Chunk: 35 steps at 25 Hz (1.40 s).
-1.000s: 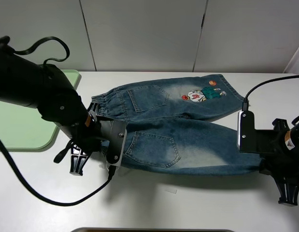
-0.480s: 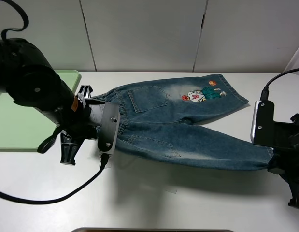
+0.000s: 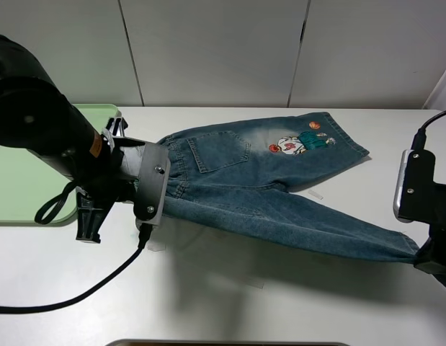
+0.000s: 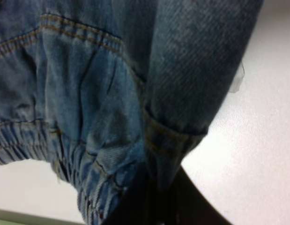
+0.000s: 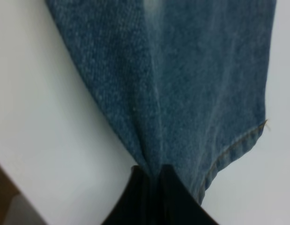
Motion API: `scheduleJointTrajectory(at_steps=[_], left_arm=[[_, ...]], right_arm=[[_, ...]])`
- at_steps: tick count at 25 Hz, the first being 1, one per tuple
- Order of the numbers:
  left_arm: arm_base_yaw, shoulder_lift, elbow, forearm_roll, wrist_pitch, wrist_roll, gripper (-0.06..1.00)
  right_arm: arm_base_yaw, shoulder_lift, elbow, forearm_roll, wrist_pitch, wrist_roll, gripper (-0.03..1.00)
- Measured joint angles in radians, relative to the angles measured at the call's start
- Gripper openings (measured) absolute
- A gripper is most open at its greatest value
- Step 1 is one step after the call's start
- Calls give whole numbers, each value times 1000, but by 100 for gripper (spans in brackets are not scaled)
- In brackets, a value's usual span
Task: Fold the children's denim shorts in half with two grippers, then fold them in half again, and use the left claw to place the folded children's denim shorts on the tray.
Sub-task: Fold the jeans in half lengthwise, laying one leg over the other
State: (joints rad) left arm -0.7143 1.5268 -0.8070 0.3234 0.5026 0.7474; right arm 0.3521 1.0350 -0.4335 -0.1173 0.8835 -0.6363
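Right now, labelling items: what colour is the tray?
The tray is pale green; exterior high view.

- The tray (image 3: 14, 198) sits at the left end of the worktop (image 3: 280, 303).
- The shorts (image 3: 259, 180) stretch across the middle, right of the tray.
- The left fingers (image 4: 182, 208) pinch the waist end; the right fingers (image 5: 145, 201) pinch the near leg's end.

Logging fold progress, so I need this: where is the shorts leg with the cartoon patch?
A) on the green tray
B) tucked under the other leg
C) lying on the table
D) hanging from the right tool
C: the cartoon patch faces up on the leg lying on the table; the left tool and right tool lift the other leg of the shorts.
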Motion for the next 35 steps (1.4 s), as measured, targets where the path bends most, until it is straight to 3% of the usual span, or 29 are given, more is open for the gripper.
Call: scheduleJointTrajectory(at_steps=[7, 19, 27, 35], left_arm=[[0, -37, 0, -7, 50, -1, 1], [0, -119, -58, -8, 199, -52, 1], [0, -129, -67, -4, 186, -93, 1], [0, -129, -67, 7, 151, -118, 1]], right_arm=[[0, 0, -106, 32, 84, 17, -3], [0, 0, -300, -1, 148, 26, -3], [0, 95, -365, -59, 148, 32, -3], [0, 289, -526, -105, 138, 38, -3]])
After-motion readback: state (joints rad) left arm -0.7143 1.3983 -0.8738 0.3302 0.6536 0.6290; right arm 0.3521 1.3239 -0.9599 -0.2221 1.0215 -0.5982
